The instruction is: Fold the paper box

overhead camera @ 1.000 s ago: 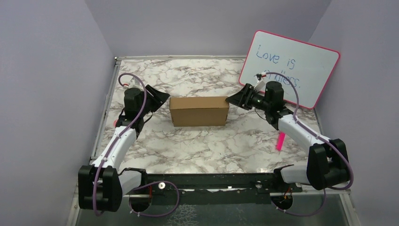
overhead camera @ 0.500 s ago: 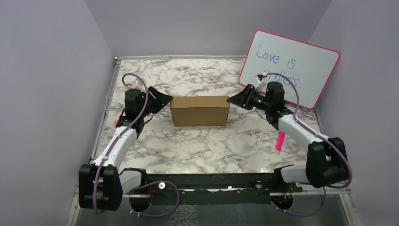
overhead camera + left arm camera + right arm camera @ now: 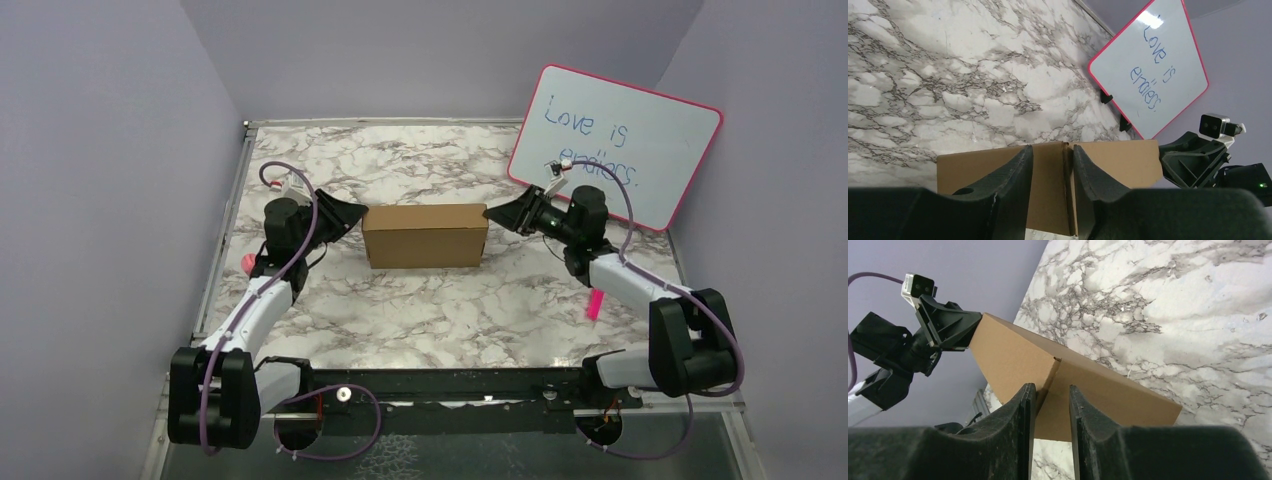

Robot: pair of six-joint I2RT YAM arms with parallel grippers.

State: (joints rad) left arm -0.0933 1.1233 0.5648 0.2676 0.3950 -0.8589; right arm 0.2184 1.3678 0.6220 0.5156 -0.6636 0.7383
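From above: closed paper box [image 3: 425, 235] on the table [image 3: 420, 310] between left gripper [image 3: 352, 213] and right gripper [image 3: 497, 214]; risks swivelling under uneven push. Left wrist: jaws slightly apart, framing the end seam; may snag. Right wrist: jaws likewise apart at a corner; may crush it.

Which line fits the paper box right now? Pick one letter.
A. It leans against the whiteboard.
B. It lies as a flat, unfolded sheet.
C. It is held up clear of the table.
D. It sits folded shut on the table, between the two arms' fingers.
D: the paper box rests closed on the marble table, with the left arm's fingers at its left end and the right arm's fingers at its right end.
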